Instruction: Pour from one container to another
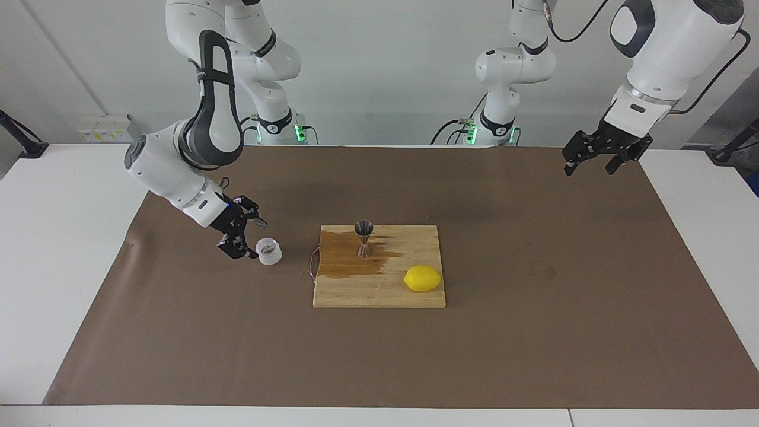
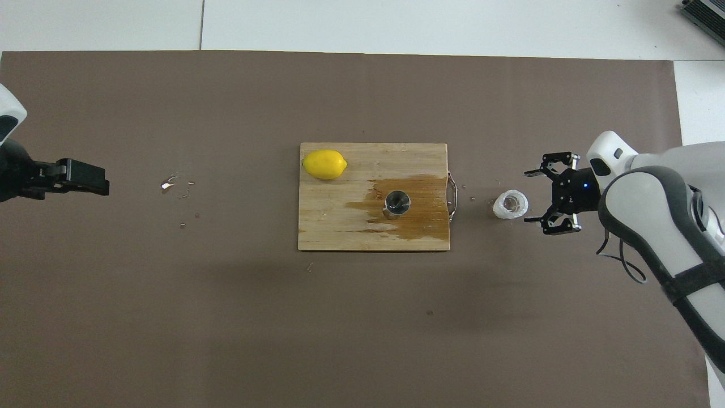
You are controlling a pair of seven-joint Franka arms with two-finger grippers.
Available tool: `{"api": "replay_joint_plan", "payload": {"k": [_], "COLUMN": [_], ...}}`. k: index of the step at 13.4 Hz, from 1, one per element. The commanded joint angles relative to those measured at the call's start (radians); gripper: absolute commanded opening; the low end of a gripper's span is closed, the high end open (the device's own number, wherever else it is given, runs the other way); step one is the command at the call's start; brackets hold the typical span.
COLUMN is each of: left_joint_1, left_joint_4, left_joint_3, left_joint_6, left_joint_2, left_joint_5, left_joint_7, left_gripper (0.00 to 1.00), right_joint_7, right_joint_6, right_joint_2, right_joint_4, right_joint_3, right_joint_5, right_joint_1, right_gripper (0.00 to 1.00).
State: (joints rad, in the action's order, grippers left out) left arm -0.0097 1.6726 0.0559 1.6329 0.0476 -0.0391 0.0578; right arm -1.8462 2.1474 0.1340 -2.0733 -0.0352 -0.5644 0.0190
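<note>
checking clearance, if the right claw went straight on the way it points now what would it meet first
Most likely the clear cup, standing on the brown mat just ahead of the open right claw. The claw hangs slightly above it, so it might just clear the rim; past it comes the mat.
</note>
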Motion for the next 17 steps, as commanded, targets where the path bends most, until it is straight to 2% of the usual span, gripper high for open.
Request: {"api": "replay_joint_plan", "payload": {"k": [1, 4, 7, 10, 17], "left_joint_1": [0.007, 0.007, 0.007, 0.007, 0.007], "left_joint_4": [0.002, 0.002, 0.002, 0.002, 0.002], "left_joint_3": [0.005, 0.005, 0.005, 0.005, 0.005], "left_joint_6": [-0.016, -0.015, -0.016, -0.015, -0.015], "left_joint_2": [0.012, 0.012, 0.012, 0.012, 0.012], "left_joint_5": [0.015, 0.015, 0.015, 0.015, 0.015], "left_joint_7": [0.004, 0.004, 0.004, 0.004, 0.004], "left_gripper": [1.00, 1.00, 1.00, 1.00, 1.00], "right_joint_7": [0.192, 0.451, 0.805, 1.118, 1.847], "right_joint_6": [-0.037, -0.070, -0.141, -0.245, -0.385], "right_joint_2": [-0.057, -0.123, -0.178, -0.185, -0.183], "right_joint_4": [-0.008, -0.002, 0.033, 0.100, 0.189], "right_joint_3": [0.004, 0.014, 0.015, 0.015, 0.012], "right_joint_5": [0.108, 0.243, 0.420, 0.532, 0.541], "right_joint_1": [0.004, 0.001, -0.056, -0.108, -0.113], "right_gripper": [1.00, 1.00, 1.00, 1.00, 1.00]}}
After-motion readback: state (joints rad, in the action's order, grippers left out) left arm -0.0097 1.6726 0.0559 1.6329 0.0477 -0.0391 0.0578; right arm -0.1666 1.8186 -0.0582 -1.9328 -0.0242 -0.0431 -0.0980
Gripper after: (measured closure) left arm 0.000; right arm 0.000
